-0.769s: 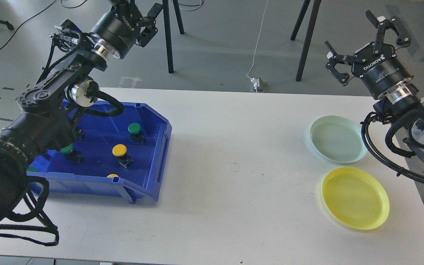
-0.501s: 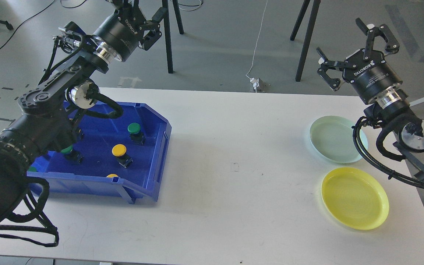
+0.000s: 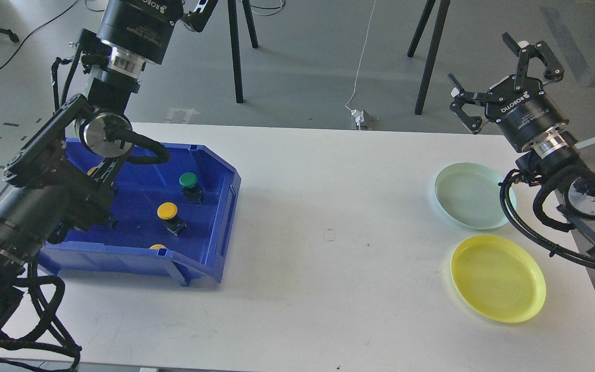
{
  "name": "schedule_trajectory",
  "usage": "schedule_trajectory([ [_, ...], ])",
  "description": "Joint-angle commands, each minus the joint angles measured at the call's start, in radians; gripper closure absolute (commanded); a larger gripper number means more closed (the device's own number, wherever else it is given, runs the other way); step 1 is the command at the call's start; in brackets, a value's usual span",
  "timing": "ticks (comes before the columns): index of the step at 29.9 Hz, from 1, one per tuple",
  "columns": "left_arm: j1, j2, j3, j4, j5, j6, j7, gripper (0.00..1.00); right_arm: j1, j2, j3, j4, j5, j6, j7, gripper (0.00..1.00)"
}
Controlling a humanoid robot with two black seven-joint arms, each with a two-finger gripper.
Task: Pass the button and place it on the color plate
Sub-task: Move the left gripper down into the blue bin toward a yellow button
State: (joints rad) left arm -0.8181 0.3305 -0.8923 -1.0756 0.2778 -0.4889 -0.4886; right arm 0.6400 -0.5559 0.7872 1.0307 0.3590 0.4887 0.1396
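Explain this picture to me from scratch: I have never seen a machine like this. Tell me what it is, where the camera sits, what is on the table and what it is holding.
This is a humanoid robot with two black arms, seen from a camera in its own head looking down at a white table. Each arm ends in a two-fingered gripper. The right gripper hangs in the air with its jaws spread and empty. The left gripper runs out of the top of the picture, so its jaws cannot be seen. On the left stands a blue bin holding push-buttons, including a green button and a yellow button. On the right lie a pale green plate and a yellow plate, both empty.
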Motion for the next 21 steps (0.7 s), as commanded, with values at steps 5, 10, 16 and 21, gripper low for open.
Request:
schedule_trajectory([
  [5,-0.041,0.319,0.209,-0.294,0.341,0.000,0.000,0.00,-0.005,-0.001,-0.003,-0.003,0.000,0.000,0.000,0.01],
  [10,-0.297,0.579,0.528,-0.343,0.660,0.000,0.000,0.00,-0.023,-0.001,0.000,-0.024,0.000,0.000,0.000,0.01],
  [16,-0.562,0.627,0.933,-0.278,1.095,0.000,0.000,0.00,-0.054,-0.001,0.000,-0.035,0.000,0.000,0.000,0.01],
  [21,-0.572,0.556,1.078,-0.155,1.273,0.000,0.000,0.00,-0.080,-0.004,0.003,-0.035,0.000,0.000,0.000,0.01],
])
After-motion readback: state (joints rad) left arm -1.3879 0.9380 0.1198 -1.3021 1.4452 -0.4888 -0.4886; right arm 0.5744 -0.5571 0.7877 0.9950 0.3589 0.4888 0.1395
